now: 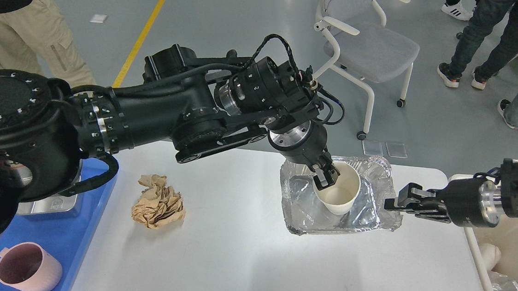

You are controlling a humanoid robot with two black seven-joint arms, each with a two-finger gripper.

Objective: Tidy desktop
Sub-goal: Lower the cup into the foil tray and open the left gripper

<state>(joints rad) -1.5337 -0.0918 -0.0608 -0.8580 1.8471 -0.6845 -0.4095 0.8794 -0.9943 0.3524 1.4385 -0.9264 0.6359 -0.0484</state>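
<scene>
Desktop (240, 264): white, rounded corners, filling lower centre of head view.
Foil tray (375, 219): crinkled aluminium, held above desktop by right gripper, toward 2 o'clock.
Paper cup (345, 196): cream, tilted, inside foil tray; rim pinched between fingers of left gripper (326, 175), one finger inside the cup, one outside.
Right gripper (400, 204): at 3 o'clock of tray, touching its right rim; finger spread cannot be told.
Crumpled brown paper (159, 202): on desktop at 9 o'clock of tray, well apart.
Blue tray (92, 211): left edge, partly hidden by left arm; holds metal container (48, 205) and pink mug (27, 268).
Cream bin (514, 249): right edge, just beside desktop.
Office chair (368, 47): beyond far edge, 12 o'clock.
</scene>
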